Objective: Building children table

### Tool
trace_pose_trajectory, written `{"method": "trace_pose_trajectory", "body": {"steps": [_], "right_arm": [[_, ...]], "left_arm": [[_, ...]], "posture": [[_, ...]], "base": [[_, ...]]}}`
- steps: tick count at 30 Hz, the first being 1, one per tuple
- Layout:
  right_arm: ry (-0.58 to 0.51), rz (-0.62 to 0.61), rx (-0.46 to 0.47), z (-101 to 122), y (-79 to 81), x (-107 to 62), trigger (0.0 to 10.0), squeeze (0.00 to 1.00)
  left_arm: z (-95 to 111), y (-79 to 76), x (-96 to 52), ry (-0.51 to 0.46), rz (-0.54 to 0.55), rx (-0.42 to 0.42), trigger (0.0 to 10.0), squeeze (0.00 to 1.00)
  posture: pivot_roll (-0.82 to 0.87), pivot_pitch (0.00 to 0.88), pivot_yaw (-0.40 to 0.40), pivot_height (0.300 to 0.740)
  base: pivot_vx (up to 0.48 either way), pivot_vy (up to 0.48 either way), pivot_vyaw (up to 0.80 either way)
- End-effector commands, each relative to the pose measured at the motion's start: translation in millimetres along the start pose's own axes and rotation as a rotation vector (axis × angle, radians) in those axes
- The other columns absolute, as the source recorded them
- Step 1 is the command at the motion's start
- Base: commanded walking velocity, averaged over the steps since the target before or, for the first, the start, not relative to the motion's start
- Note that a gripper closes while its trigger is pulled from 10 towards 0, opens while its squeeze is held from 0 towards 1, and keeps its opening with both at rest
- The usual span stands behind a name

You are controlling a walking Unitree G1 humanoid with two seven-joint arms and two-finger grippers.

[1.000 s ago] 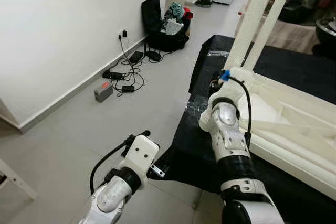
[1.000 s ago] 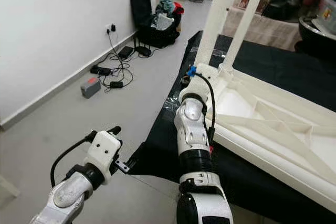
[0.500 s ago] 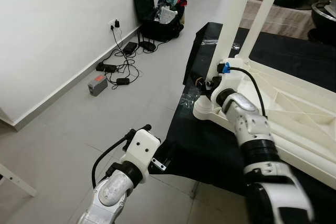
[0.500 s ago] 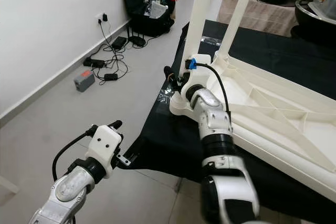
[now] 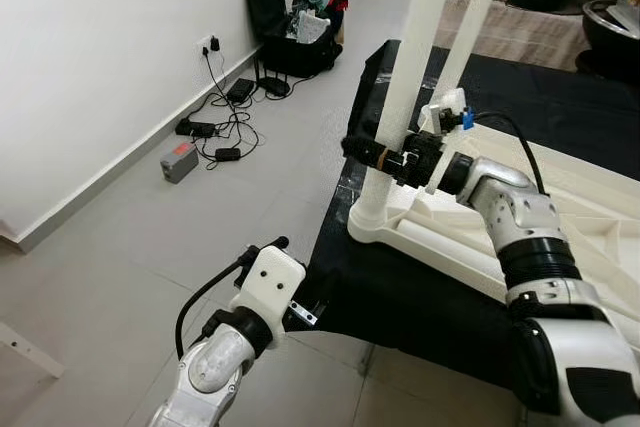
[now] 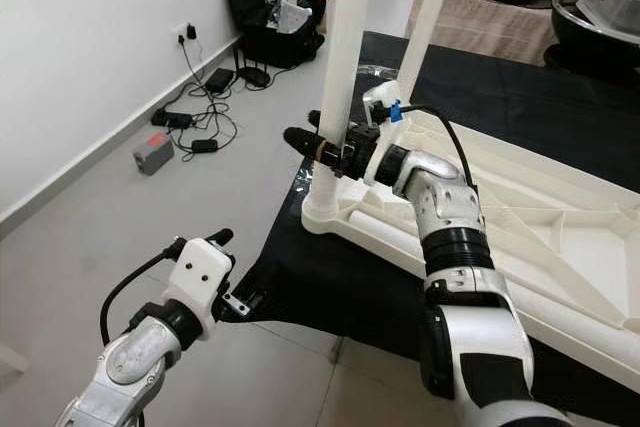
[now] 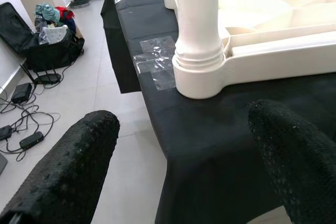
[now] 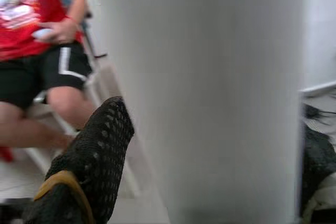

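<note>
The white children's table (image 5: 560,197) lies upside down on a desk covered in black cloth (image 5: 400,287), at the right of the scene, with its near-left leg (image 5: 405,97) standing upright in the corner socket (image 5: 375,222) and a second leg (image 5: 470,17) just beyond it. The right gripper (image 6: 322,147) reaches in from the right, its fingers (image 8: 100,145) closed around the lower part of that near-left leg, just above the socket.

To seat the leg well, the grip probably needs to stay low and square, keeping the leg vertical while it is turned or pressed home; a tilt could jam it in the socket.

The left gripper (image 7: 184,156) hangs low by the desk's near-left corner with its fingers spread wide, holding nothing.

Half a second ago the right arm was bent down over the table's corner beside the leg; now it stretches leftward with the fingers wrapped on the leg.
</note>
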State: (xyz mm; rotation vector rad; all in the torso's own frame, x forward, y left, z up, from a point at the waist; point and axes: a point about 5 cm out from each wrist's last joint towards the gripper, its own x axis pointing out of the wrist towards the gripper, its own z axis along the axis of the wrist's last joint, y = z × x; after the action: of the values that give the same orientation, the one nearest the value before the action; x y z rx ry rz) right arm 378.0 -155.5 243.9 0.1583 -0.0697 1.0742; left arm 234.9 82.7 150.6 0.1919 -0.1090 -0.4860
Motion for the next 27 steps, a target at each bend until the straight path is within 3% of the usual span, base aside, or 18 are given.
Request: {"method": "trace_pose_trajectory", "body": {"steps": [1, 4, 5, 6, 11, 14, 17, 19, 21, 22, 25, 27], "right_arm": [[-0.01, 0.13, 0.016, 1.6, 8.2, 11.1, 10.0, 0.0], [0.003, 0.148, 0.013, -1.9, 9.2, 16.7, 10.0, 0.0], [0.008, 0.129, 0.005, -4.3, 8.0, 19.1, 3.6, 0.0], [0.011, 0.097, -0.001, -7.7, 7.1, 21.0, 0.0, 0.0], [0.012, 0.016, -0.005, -14.0, 2.8, 22.5, 0.0, 0.0], [0.056, -0.278, -0.045, -25.4, -11.9, 17.2, 0.0, 0.0], [0.082, -0.579, -0.02, -34.3, -27.7, 4.2, 0.0, 0.0], [0.088, -0.636, -0.023, -35.6, -30.9, 1.2, 0.0, 0.0], [0.1, -0.799, -0.025, -39.8, -37.7, -8.1, 0.0, 0.0], [0.098, -0.971, -0.02, -43.6, -41.9, -18.0, 0.0, 0.0], [0.075, -1.285, 0.006, -51.6, -42.6, -35.7, 0.0, 0.0], [0.061, -1.354, 0.024, -54.3, -40.5, -38.5, 0.0, 0.0]], "left_arm": [[-2.9, -2.9, -1.9, 0.011, -0.005, -0.005, 10.0, 0.0], [-2.8, -3.0, -2.5, 0.009, -0.005, -0.004, 10.0, 0.0], [-2.1, -3.1, -2.6, 0.004, -0.006, -0.001, 10.0, 0.0], [-1.5, -3.1, -2.8, -0.001, -0.007, 0.002, 10.0, 0.0], [1.3, -2.4, -3.8, -0.024, 0.006, 0.011, 10.0, 0.0], [5.3, -4.2, -5.0, -0.052, 0.0, 0.05, 10.0, 0.0], [9.9, -3.3, -5.8, -0.085, 0.022, 0.071, 10.0, 0.0], [10.7, -2.5, -5.9, -0.091, 0.032, 0.071, 10.0, 0.0], [12.0, 0.4, -6.2, -0.101, 0.054, 0.078, 10.0, 0.0], [12.0, 3.6, -6.2, -0.101, 0.078, 0.083, 10.0, 0.0], [11.2, 8.3, -6.3, -0.099, 0.112, 0.09, 10.0, 0.0], [10.9, 8.7, -6.4, -0.098, 0.113, 0.09, 10.0, 0.0]], "posture": [[0.13, 0.1, -0.079, 0.74], [0.13, 0.098, -0.08, 0.74], [0.13, 0.098, -0.08, 0.74], [0.13, 0.096, -0.08, 0.74], [0.13, 0.096, -0.08, 0.74], [0.13, 0.092, -0.079, 0.74], [0.13, 0.095, -0.08, 0.74], [0.13, 0.095, -0.08, 0.74], [0.12, 0.095, -0.076, 0.74], [0.12, 0.098, -0.072, 0.74], [0.12, 0.1, -0.072, 0.74], [0.12, 0.1, -0.072, 0.74]], "base": [[0.0, 0.0, 0.0], [0.0, 0.0, 0.0], [0.0, 0.0, 0.0], [0.0, 0.0, 0.0], [0.0, 0.0, 0.0], [0.0, 0.0, 0.0], [0.0, 0.0, 0.0], [0.0, 0.0, 0.0], [0.0, 0.0, 0.0], [0.0, 0.0, 0.0], [0.0, 0.0, 0.0], [0.0, 0.0, 0.0]]}}
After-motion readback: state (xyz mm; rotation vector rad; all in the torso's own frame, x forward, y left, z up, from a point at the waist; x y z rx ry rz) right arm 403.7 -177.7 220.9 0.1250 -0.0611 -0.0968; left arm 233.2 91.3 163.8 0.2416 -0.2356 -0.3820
